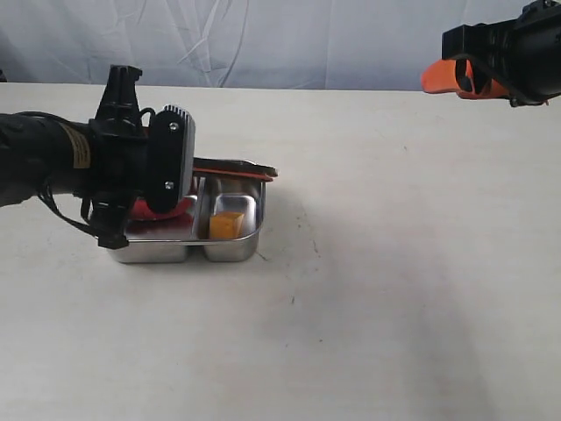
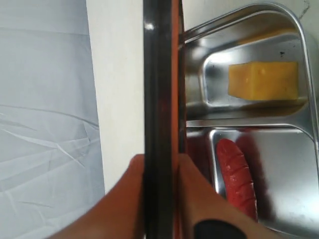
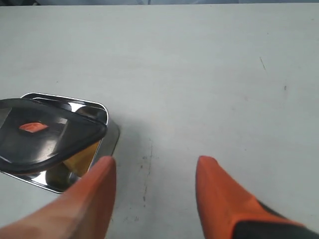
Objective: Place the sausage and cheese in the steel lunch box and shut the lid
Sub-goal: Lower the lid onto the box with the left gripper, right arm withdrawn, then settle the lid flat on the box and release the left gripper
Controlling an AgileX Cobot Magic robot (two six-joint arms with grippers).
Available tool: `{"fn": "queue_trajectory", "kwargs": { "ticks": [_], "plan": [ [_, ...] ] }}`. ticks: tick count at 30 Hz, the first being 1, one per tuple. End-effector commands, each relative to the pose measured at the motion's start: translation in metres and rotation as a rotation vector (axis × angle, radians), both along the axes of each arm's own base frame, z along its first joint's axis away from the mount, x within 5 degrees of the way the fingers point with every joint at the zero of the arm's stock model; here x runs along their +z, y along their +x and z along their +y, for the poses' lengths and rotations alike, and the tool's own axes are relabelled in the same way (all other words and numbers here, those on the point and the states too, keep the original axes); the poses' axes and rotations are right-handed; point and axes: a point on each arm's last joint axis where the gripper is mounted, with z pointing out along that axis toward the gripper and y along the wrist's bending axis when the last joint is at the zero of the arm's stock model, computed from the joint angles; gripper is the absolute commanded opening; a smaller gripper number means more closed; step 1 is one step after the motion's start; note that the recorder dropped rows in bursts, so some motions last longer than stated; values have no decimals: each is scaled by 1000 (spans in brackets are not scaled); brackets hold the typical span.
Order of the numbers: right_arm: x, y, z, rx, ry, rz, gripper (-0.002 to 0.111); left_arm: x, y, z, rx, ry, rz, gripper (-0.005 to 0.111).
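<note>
The steel lunch box (image 1: 230, 249) sits left of the table's middle. The cheese (image 1: 226, 224) (image 2: 263, 79) lies in its right compartment. In the left compartment lies the red sausage (image 2: 238, 179) (image 1: 151, 209), partly hidden behind my left arm in the exterior view. My left gripper (image 2: 160, 164) is shut on the edge of the dark lid (image 2: 158, 89) (image 1: 235, 170), holding it tilted over the box's far side. The lid's (image 3: 40, 133) orange tab shows in the right wrist view, above the box (image 3: 107, 129). My right gripper (image 3: 155, 167) (image 1: 456, 77) hangs open and empty, high at the far right.
A pale cloth backdrop (image 1: 280, 35) hangs behind the table's far edge. The light tabletop (image 1: 394, 289) spreads to the right of and in front of the box.
</note>
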Motion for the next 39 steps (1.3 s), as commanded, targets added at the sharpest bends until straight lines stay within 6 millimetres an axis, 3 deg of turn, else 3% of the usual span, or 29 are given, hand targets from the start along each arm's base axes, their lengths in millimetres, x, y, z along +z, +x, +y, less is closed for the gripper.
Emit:
{"fn": "queue_trajectory", "kwargs": {
  "ticks": [1,17,27,33,39],
  "plan": [
    [3,-1,-2,2,-8,-11,49,-8,2,-3,-10,3,13,0],
    [3,-1,-2,2,-8,-11,49,-42,-16,11,67,96,216,0],
    [3,-2,0,11,-5,-4,49,-45,-19,12,122,56,275,0],
    [3,-2,0,13,-5,-1,49,-47,-21,13,141,59,306,14],
    [3,-3,0,21,-1,10,49,-48,-23,14,178,36,353,42]
  ]
}}
